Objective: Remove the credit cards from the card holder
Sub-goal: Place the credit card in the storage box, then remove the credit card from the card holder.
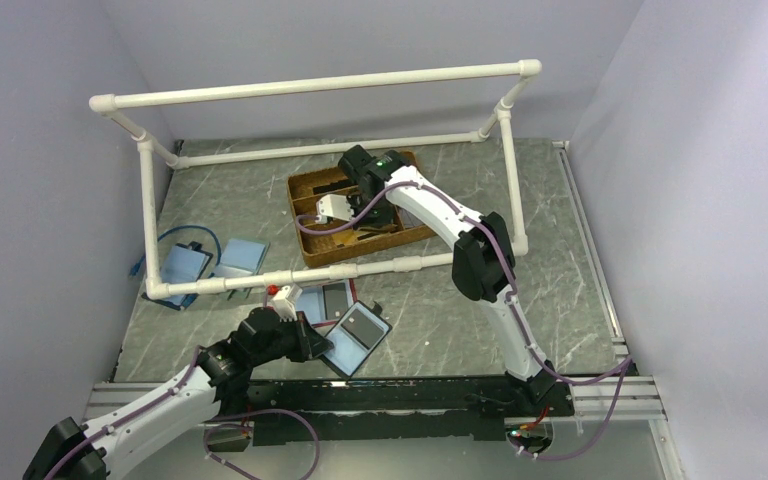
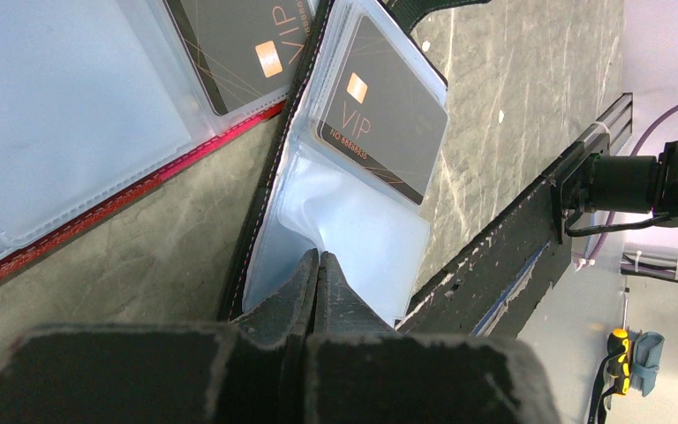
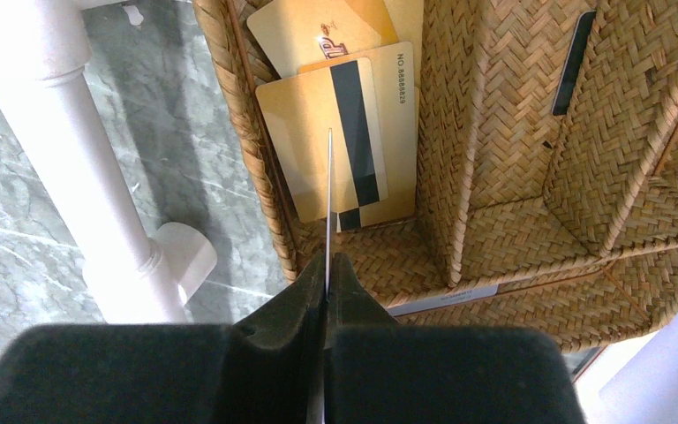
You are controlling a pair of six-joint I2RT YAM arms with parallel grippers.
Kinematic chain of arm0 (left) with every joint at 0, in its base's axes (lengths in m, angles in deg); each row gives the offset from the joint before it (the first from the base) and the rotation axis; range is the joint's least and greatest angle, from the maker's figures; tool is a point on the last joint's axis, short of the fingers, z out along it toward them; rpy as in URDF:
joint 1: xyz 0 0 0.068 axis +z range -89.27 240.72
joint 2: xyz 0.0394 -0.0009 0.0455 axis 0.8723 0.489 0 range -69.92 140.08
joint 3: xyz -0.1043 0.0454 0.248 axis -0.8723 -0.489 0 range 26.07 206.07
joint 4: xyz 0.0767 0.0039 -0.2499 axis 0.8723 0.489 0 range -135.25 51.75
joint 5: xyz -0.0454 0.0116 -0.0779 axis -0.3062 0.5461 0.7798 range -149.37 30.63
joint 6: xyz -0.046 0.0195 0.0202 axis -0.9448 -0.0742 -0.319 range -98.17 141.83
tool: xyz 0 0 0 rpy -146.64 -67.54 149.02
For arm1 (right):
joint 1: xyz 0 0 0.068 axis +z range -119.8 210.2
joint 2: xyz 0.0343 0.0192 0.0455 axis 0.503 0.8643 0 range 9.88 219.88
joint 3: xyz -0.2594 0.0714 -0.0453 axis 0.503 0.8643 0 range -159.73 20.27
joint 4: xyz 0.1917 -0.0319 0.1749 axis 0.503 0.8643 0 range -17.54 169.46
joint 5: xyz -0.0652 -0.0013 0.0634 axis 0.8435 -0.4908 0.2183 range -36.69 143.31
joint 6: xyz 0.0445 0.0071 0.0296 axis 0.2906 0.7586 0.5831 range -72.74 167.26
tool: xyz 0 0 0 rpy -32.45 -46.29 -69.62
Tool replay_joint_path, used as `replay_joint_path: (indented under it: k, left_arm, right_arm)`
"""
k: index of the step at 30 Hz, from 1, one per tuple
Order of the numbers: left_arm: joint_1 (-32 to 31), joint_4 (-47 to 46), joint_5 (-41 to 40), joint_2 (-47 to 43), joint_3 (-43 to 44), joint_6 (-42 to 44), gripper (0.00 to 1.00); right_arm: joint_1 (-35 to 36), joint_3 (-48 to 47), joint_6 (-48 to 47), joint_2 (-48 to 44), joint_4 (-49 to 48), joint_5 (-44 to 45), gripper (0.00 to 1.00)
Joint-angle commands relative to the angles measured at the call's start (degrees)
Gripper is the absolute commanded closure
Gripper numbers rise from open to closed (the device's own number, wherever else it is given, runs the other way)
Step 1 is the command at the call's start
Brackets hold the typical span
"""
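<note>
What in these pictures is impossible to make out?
- Right wrist: the card in the right pincer shows edge-on; its face is unseen.
- Top view: what lies in the basket, mostly behind the right arm.
- Left wrist: the red holder, cut off by the frame edges.

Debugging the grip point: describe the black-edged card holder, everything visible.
The card holder is black-edged, stitched, with clear plastic pockets inside. A dark VIP card sits in its upper pocket; the lower looks empty. It faces up near the table's front edge, beside a red-edged holder. The left gripper is shut on its lower pocket.
</note>
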Motion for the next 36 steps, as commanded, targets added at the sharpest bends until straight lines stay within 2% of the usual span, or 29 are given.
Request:
replay_joint_path:
  k: [1, 6, 10, 15, 25, 31, 36]
  left_arm:
    - [0.2, -1.4, 0.1, 0.3, 2.4, 1.4, 1.0]
    - [0.2, -1.3, 0.1, 0.1, 2.5, 1.5, 1.0]
    - [0.2, -1.3, 0.0, 0.1, 2.8, 1.5, 1.0]
    - [0.2, -1.4, 0.4, 1.2, 3.3, 1.4, 1.0]
    - [0.2, -6.7, 1.1, 6.4, 4.7, 1.7, 1.0]
    - [0.2, -11.9, 2.7, 15.7, 8.5, 3.5, 1.0]
    - [0.2, -17.5, 7.0, 26.4, 13.3, 5.1, 1.0]
  right_arm:
    - [0.3, -2.3, 0.5, 0.5, -2.6, 2.8, 0.87]
    - [0.2, -2.3, 3.9, 0.0, -8.9, 11.4, 0.73]
    - [-0.1, -2.2, 6.0, -2.4, -11.4, 13.2, 0.72]
    - [-0.2, 2.3, 9.5, -8.2, -12.2, 9.8, 0.7]
    - [-0.1, 21.8, 17.8, -25.0, -11.0, -14.4, 0.64]
    - [-0.3, 38.4, 16.6, -33.7, -12.4, -33.0, 0.62]
    - [-3.3, 50.5, 14.9, -39.3, -17.1, -41.5, 0.62]
